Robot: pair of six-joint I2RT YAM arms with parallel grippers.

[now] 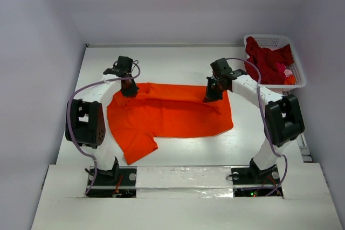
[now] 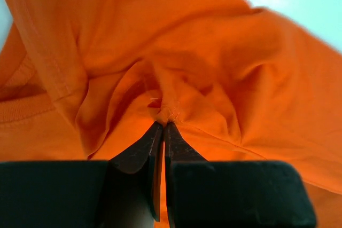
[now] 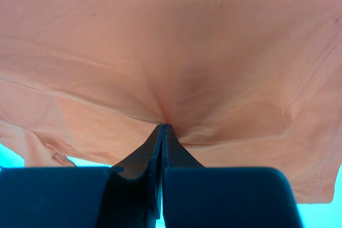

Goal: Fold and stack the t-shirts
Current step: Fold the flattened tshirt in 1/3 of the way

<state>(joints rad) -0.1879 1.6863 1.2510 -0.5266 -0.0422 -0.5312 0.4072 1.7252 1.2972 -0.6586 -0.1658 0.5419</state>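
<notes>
A bright orange-red t-shirt [image 1: 172, 117] lies spread across the middle of the table, its far edge folded toward me. My left gripper [image 1: 129, 91] is shut on that far edge at the left, and the cloth [image 2: 176, 73] bunches at the fingertips. My right gripper [image 1: 212, 96] is shut on the same edge at the right, where the fabric [image 3: 176, 52] puckers at the pinch. Dark crimson t-shirts [image 1: 267, 60] with bits of pink lie heaped in the basket [image 1: 269, 40].
The white lattice basket stands at the table's far right corner. A sleeve of the orange shirt [image 1: 137, 149] reaches toward the near edge on the left. White walls close in the table on three sides.
</notes>
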